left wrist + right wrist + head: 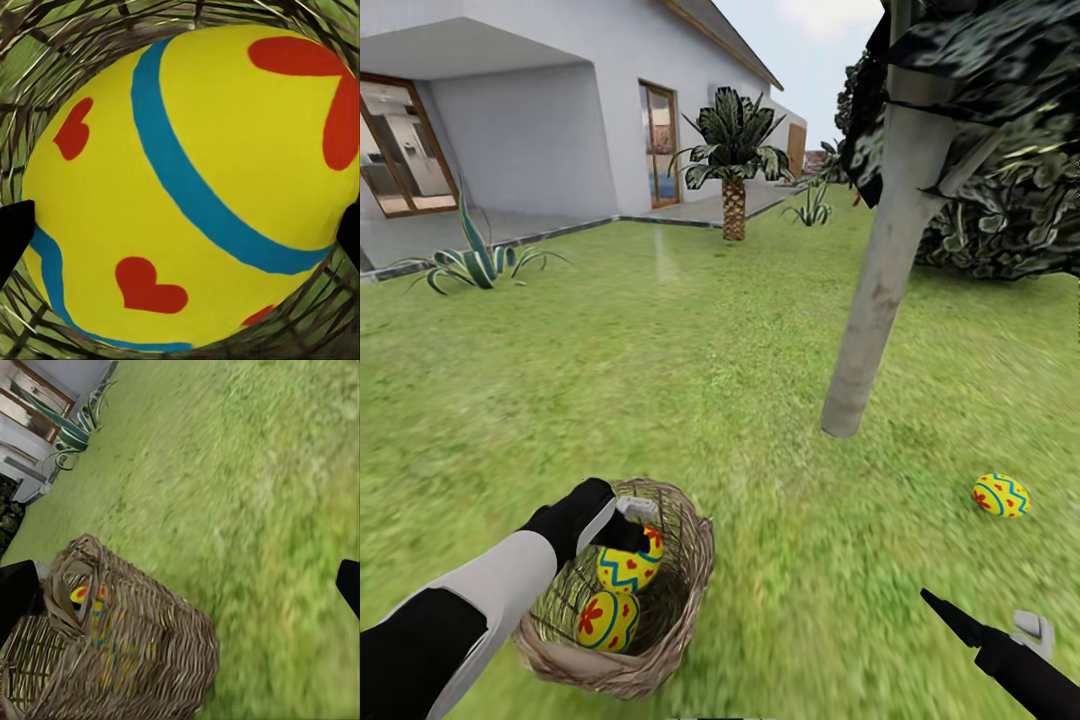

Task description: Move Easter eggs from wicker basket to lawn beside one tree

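Far off to my left I see a white house [560, 100] with glass doors [660, 145], a short palm [733, 160] beside its paving, and a spiky striped plant [475, 262].

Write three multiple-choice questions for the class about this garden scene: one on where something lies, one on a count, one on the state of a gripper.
1. Where is the egg that is out of the basket?
A. on the paving
B. on the lawn near the grey tree trunk
C. under the palm

2. How many eggs are in the wicker basket?
A. one
B. two
C. three

3. The left gripper is:
A. down in the basket at an egg
B. raised above the tree
C. on the grass

Key: 1 B, the loose egg lies on the lawn beside the tree. 2 B, two eggs sit in the wicker basket. 3 A, the left gripper reaches the upper egg.
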Controlling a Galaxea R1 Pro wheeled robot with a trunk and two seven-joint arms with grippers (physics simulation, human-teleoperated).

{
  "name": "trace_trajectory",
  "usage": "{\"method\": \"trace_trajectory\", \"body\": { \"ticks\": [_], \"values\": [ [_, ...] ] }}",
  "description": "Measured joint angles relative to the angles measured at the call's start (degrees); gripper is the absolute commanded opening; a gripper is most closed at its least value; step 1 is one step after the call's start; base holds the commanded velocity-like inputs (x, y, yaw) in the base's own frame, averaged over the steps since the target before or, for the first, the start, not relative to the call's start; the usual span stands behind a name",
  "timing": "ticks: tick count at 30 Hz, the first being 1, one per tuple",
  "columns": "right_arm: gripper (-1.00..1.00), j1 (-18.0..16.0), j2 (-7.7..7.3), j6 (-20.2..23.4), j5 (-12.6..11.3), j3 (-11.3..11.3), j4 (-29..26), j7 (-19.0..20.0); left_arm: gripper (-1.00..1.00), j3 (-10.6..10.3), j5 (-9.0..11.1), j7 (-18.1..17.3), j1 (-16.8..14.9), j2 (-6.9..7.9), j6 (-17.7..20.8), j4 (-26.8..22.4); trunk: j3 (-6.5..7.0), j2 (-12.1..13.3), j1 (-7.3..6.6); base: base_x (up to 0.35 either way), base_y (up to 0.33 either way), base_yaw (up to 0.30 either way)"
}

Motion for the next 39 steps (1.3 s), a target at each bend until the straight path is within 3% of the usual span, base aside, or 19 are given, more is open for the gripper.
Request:
{"method": "trace_trajectory", "body": {
  "ticks": [13,39],
  "values": [
    [1.00,0.0,-0.04,0.0,0.0,0.0,0.0,0.0,-1.00,0.1,0.0,0.0,-0.3,0.00,5.4,0.0,2.88,0.2,-0.34,0.000,0.000,0.000],
    [1.00,0.0,0.09,0.1,0.0,0.1,0.1,0.0,-1.00,0.1,0.0,0.0,-0.3,-0.09,5.9,0.0,8.65,0.5,-0.99,-0.037,0.000,0.000]
  ]
}}
